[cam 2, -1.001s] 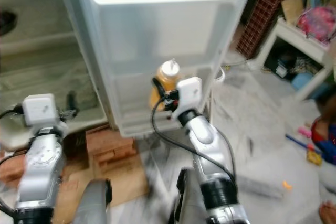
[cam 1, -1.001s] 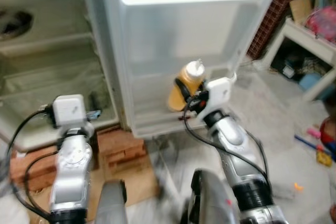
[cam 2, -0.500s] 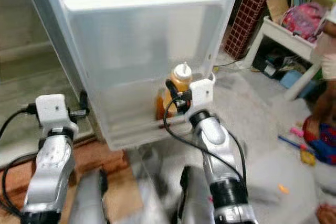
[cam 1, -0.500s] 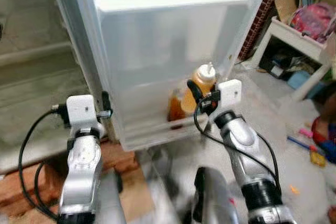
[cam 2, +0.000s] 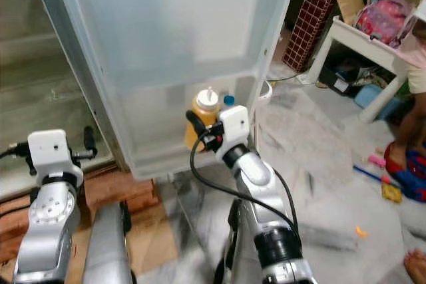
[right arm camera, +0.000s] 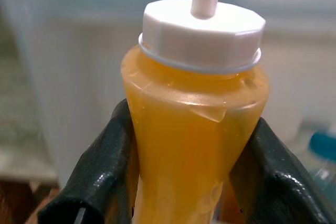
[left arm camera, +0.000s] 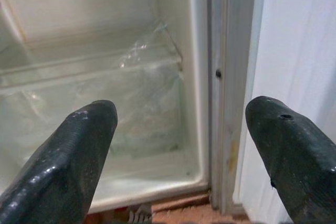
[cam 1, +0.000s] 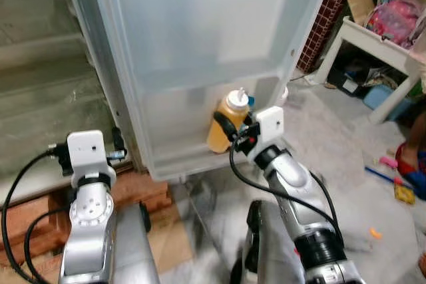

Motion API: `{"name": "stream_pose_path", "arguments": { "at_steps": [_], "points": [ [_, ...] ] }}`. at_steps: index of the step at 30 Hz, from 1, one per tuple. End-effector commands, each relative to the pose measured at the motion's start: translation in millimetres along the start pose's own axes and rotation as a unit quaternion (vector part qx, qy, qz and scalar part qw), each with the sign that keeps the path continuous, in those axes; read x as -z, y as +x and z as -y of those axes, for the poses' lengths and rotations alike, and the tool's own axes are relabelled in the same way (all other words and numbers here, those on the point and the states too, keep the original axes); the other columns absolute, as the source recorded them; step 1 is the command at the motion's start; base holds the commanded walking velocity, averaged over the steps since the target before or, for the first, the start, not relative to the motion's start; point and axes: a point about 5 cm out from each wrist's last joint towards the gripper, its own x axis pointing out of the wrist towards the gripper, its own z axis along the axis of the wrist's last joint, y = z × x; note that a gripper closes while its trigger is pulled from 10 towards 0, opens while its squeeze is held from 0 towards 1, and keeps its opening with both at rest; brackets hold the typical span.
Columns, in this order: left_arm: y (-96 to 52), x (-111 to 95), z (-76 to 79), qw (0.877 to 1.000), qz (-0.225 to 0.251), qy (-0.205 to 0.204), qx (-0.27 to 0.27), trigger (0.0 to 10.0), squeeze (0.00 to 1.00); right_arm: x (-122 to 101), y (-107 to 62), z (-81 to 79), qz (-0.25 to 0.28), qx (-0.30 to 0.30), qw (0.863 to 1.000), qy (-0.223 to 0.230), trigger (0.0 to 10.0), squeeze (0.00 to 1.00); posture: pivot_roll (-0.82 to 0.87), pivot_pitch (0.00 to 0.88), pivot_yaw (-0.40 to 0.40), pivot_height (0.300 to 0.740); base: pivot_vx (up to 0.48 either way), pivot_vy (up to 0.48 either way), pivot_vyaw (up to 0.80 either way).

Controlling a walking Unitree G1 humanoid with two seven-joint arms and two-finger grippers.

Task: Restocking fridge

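Sauce bottle (cam 1: 226, 123) full of orange stuff is pinched upright in the right gripper (right arm camera: 178, 182), hovering at the fridge door's lowest shelf (cam 1: 200, 157). Left gripper (left arm camera: 178, 150) idles, fingers spread. Risk: clipping the shelf lip could tip it.

arms: silver, ribbed black joints | wrists: white boxy camera housings | cables: black, looped | jaws: long, black

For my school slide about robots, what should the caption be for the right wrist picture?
Right gripper squeezing an orange sauce bottle with a white cap, in front of the fridge door.
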Motion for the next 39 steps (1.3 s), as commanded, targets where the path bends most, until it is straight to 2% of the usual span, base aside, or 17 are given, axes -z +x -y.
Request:
{"name": "stream_pose_path", "arguments": {
  "at_steps": [1, 6, 9, 11, 16, 18, 22, 26, 28, 31, 34, 36, 39],
  "points": [
    [-3.4, -6, -2.0, 1.0, 0.011, 0.003, 0.008, 10.0, 0.0, -5, 5.7, -2.2, 0.014, -0.014, 1.0, -0.019, 10.0, 0.0, 0.13, 0.053, -0.058, 0.468, 0.0, 0.0, 0.0],
    [-11.7, -9, 1.9, 0.999, 0.021, 0.015, 0.029, 10.0, 0.0, -6, 20.9, -7.2, 0.025, -0.044, 0.998, -0.038, 10.0, 0.0, 0.17, 0.086, -0.065, 0.468, 0.0, 0.0, 0.0],
    [-17.8, -12, -0.5, 0.999, 0.02, 0.015, 0.028, 10.0, 0.0, -8, 29.8, -11.1, 0.03, -0.053, 0.997, -0.044, 10.0, 0.0, 0.19, 0.11, -0.071, 0.468, 0.0, 0.0, 0.0],
    [-27.0, -12, -3.1, 0.999, 0.013, 0.018, 0.031, 10.0, 0.0, -13, 43.0, -16.4, 0.038, -0.062, 0.996, -0.054, 10.0, 0.0, 0.23, 0.153, -0.082, 0.468, 0.0, 0.0, 0.0],
    [-40.1, -15, -7.3, 0.999, 0.01, 0.02, 0.036, 10.0, 0.0, -14, 52.9, -20.2, 0.043, -0.063, 0.994, -0.074, 10.0, 0.0, 0.26, 0.197, -0.09, 0.468, 0.0, 0.0, 0.0],
    [-50.2, -18, -10.0, 0.999, 0.005, 0.024, 0.039, 10.0, 0.0, -11, 58.2, -21.0, 0.039, -0.059, 0.991, -0.116, 10.0, 0.0, 0.29, 0.223, -0.093, 0.468, 0.0, 0.0, 0.0],
    [-59.3, -21, -11.7, 0.999, 0.002, 0.028, 0.043, 10.0, 0.0, -7, 61.1, -20.2, 0.029, -0.047, 0.986, -0.159, 10.0, 0.0, 0.32, 0.251, -0.097, 0.468, 0.0, 0.0, 0.0],
    [-68.8, -25, -14.2, 0.998, -0.004, 0.034, 0.045, 10.0, 0.0, -16, 69.2, -21.5, 0.05, -0.028, 0.967, -0.247, 10.0, 0.0, 0.34, 0.268, -0.097, 0.468, 0.0, 0.0, 0.0],
    [-70.2, -26, -15.4, 0.998, -0.006, 0.036, 0.043, 10.0, 0.0, -21, 72.5, -20.2, 0.062, -0.015, 0.963, -0.262, 10.0, 0.0, 0.34, 0.27, -0.097, 0.468, 0.0, 0.0, 0.0],
    [-71.0, -26, -17.5, 0.998, -0.008, 0.038, 0.041, 10.0, 0.0, -36, 79.2, -17.7, 0.091, 0.005, 0.957, -0.275, 10.0, 0.0, 0.34, 0.272, -0.099, 0.468, 0.0, 0.0, 0.0],
    [-71.1, -26, -17.7, 0.998, -0.011, 0.04, 0.04, 10.0, 0.0, -38, 80.4, -16.6, 0.09, 0.007, 0.957, -0.274, 10.0, 0.0, 0.34, 0.273, -0.1, 0.468, 0.0, 0.0, 0.0],
    [-74.4, -22, -18.0, 0.998, -0.031, 0.034, 0.044, 10.0, 0.0, -23, 77.6, -15.0, 0.051, 0.015, 0.96, -0.273, 10.0, 0.0, 0.34, 0.273, -0.104, 0.468, 0.0, 0.0, 0.0],
    [-79.1, -20, -19.3, 0.997, -0.042, 0.034, 0.045, 10.0, 0.0, -2, 72.1, -12.2, -0.012, 0.034, 0.974, -0.224, 10.0, 0.0, 0.35, 0.273, -0.106, 0.468, 0.0, 0.0, 0.0]
  ]
}}
